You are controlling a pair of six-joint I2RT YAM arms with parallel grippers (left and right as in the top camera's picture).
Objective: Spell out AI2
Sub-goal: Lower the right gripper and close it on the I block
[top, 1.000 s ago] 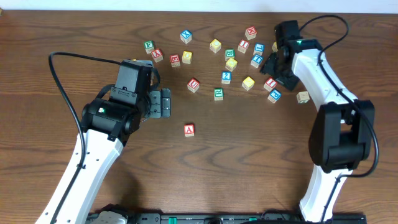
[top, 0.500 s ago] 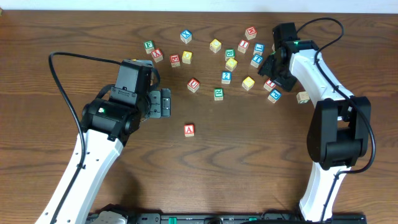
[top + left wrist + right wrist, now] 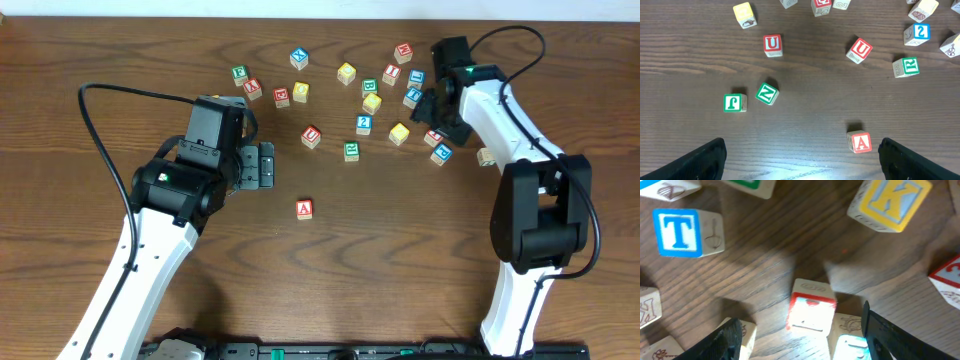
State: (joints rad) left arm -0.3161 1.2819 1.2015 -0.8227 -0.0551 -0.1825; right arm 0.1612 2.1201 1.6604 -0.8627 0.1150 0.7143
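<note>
The right hand (image 3: 801,325) is hovering spread partway over a red-faced block (image 3: 810,311), while the left hand (image 3: 801,150) is hanging spread wider near the A block (image 3: 859,142).

On the brown wooden worktop (image 3: 400,250), a green N block (image 3: 767,93) sits just beside a green J block (image 3: 734,102), at its three o'clock. A red U block (image 3: 772,45) lies at the N's twelve o'clock.

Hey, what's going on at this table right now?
Two robot arms are working with letter blocks scattered on a wooden table. The red A block sits alone, apart from the pile. The right gripper is open and low over the cluster, with a red-faced block between its fingers; the letter is too blurred to read. The left gripper is open and holds nothing.
</note>
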